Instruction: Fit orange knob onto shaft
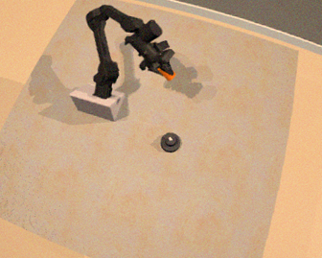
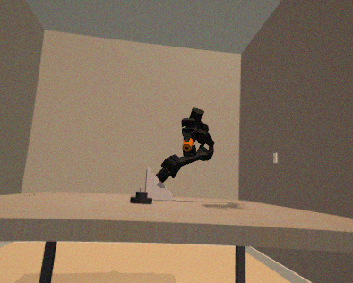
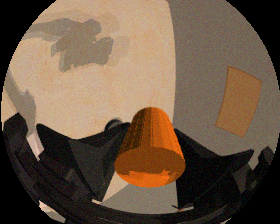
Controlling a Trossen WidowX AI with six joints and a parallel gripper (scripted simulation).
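Note:
The orange knob [image 1: 170,76] [image 2: 190,141] [image 3: 150,134] is held high above the table, well away from the pedestal. In the exterior view its end face points toward the camera and shows a dark mark like the hole; its flat side is too small to make out. My gripper [image 1: 165,71] [image 2: 187,139] [image 3: 150,130] is shut on the knob and tilted well off vertical. The dark round pedestal [image 1: 169,148] [image 2: 142,201] [image 3: 114,122] stands on the table, partly hidden by a finger in the wrist view. Its silver shaft [image 1: 170,138] [image 2: 142,189] points up.
The arm's pale wedge-shaped base [image 1: 94,106] [image 2: 157,190] stands on the table [image 1: 213,192] [image 2: 90,210], behind the pedestal in the exterior view. The arm's shadow lies on the table beneath it. The table's edge shows in the wrist view.

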